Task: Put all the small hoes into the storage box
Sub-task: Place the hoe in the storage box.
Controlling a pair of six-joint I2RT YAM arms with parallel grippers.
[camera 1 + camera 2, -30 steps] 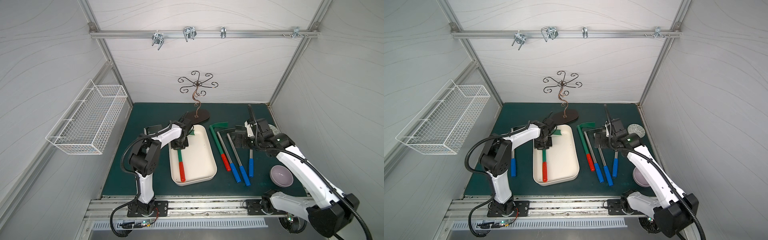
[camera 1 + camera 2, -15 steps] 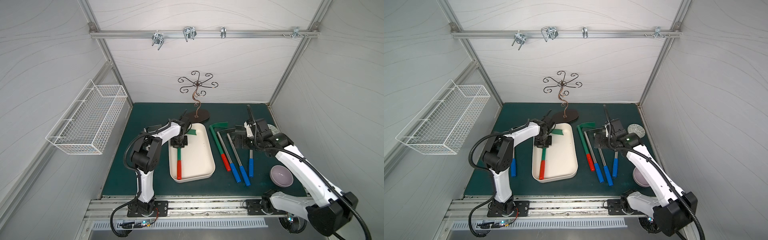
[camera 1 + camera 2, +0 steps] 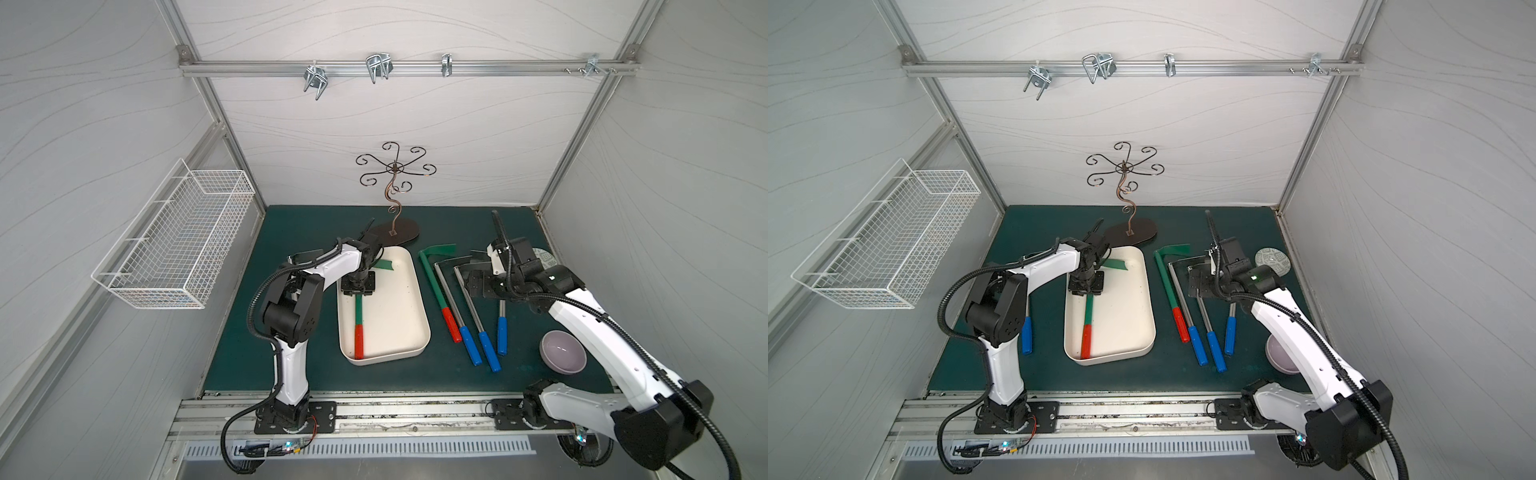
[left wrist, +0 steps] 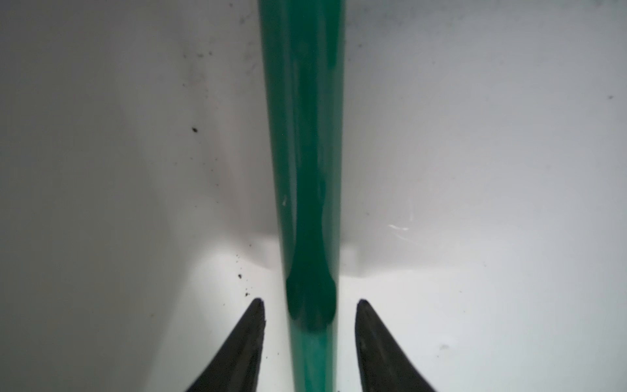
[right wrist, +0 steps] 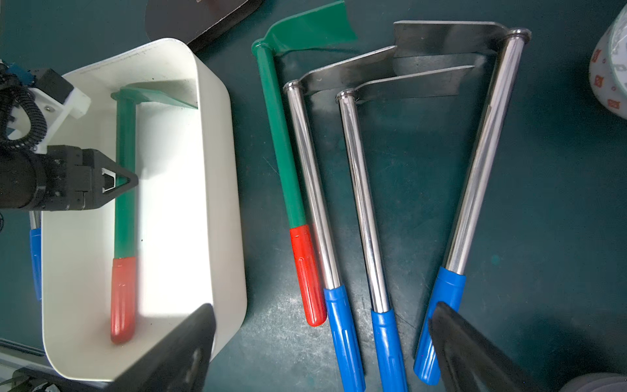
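Observation:
The small hoe point(image 3: 358, 309), green-shafted with a red grip, lies lengthwise inside the cream storage box point(image 3: 395, 307), its blade by the far wall. Both top views show it point(image 3: 1089, 311). My left gripper point(image 3: 358, 286) points down over the shaft. In the left wrist view its jaws point(image 4: 310, 302) stand open, with a thin gap on each side of the green shaft point(image 4: 305, 135). My right gripper point(image 5: 322, 307) is wide open and holds nothing, hovering over the hoes on the mat to the right of the box point(image 5: 176, 203).
Right of the box lie a longer green hoe point(image 3: 436, 291) and three steel hoes with blue grips point(image 3: 469, 316). Another blue grip point(image 3: 1026, 332) lies left of the box. A purple bowl point(image 3: 563, 351), tape roll point(image 3: 544, 257), curly metal stand point(image 3: 392, 232) and wall-mounted wire basket point(image 3: 174, 245) surround them.
My left gripper was shut on the hoe's shaft and has opened, so the hoe now rests free in the box. The right arm has not moved.

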